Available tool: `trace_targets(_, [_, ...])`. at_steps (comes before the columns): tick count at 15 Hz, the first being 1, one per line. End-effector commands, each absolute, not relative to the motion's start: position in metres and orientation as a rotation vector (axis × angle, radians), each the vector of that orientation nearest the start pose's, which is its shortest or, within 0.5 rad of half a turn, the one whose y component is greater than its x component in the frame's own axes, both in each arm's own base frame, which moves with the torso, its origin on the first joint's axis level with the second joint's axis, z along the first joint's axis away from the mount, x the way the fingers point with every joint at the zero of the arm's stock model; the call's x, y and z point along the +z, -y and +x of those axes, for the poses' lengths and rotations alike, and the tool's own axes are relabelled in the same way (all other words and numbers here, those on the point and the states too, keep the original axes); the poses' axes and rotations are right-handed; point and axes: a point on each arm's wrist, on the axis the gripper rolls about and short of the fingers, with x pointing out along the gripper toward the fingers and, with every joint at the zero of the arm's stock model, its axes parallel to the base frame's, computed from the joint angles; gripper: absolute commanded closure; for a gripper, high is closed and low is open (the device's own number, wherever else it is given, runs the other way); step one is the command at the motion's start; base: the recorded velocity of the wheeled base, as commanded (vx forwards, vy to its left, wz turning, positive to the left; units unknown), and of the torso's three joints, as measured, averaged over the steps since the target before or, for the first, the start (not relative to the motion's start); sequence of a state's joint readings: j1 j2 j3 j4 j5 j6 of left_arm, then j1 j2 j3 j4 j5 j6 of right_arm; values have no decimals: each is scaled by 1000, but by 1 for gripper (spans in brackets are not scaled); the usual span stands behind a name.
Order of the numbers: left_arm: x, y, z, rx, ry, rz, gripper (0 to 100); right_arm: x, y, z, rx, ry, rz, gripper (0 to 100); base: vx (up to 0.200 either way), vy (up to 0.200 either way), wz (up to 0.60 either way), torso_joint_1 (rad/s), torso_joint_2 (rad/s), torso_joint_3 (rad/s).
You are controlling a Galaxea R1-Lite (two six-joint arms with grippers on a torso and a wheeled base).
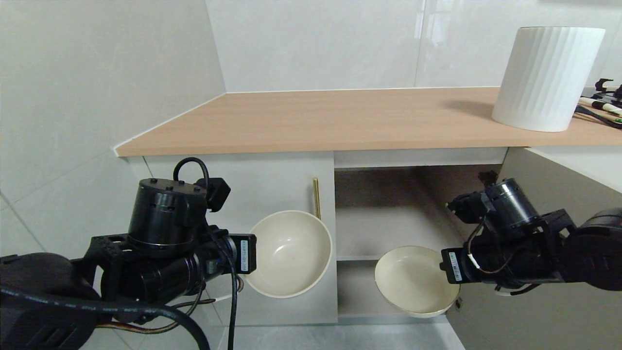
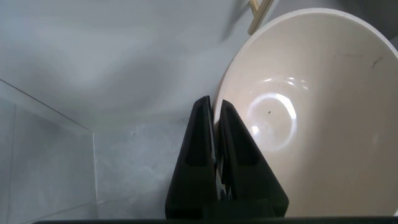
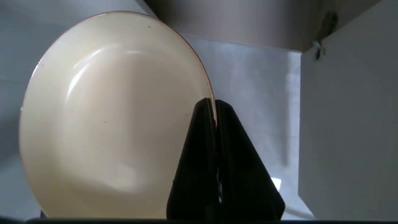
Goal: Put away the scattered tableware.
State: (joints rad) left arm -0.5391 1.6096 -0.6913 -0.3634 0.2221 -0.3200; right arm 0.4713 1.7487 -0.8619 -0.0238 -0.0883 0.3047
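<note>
**A:** What is the room looking like?

**B:** Pale glossy tiles are lining the walls. A wood-grain table [image 1: 316, 121] is running over a white cabinet [image 1: 418, 158], whose right half is standing open with 1 shelf inside. A ribbed white cylinder [image 1: 546, 78] is standing at the table's right end, with dark utensils [image 1: 600, 104] lying just beside it.

**A:** And the tableware?

**B:** The left hand [image 1: 250, 260] is pinching the rim of a deep, smooth cream bowl [image 1: 289, 253] in front of the closed door [image 1: 262, 184] and its slim brass handle [image 1: 316, 197]. The right hand [image 1: 449, 265] is clamping the rim of a shallower cream dish [image 1: 413, 279], low at the open compartment's mouth.

**A:** Are the wrist cameras adding anything?

**B:** The left one is showing 2 black fingers [image 2: 200, 137] squeezing the bowl's rim above speckled grey floor [image 2: 137, 155]. The right one is revealing a thin darker line edging the dish.
</note>
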Motion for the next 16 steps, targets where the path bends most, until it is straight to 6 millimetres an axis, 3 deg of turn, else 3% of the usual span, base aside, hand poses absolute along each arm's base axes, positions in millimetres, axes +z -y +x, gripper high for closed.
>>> trace_targets(1, [153,132,229,-223,-558,-104,100,103,-134,274,208,-923,33,100,0,0,0,0,0,0])
trace_targets(6, [153,132,230,-222,-561,-103,100,58,-141,306,179,-902,47,100,0,0,0,0,0,0])
trace_targets(8, [153,132,230,-221,-561,-103,100,52,-141,313,174,-898,53,100,0,0,0,0,0,0])
trace_targets(11, [153,131,230,-221,-559,-104,100,41,-139,344,121,-876,95,100,0,0,0,0,0,0])
trace_targets(16, [150,132,231,-219,-569,-100,100,22,-133,371,32,-854,132,100,0,0,0,0,0,0])
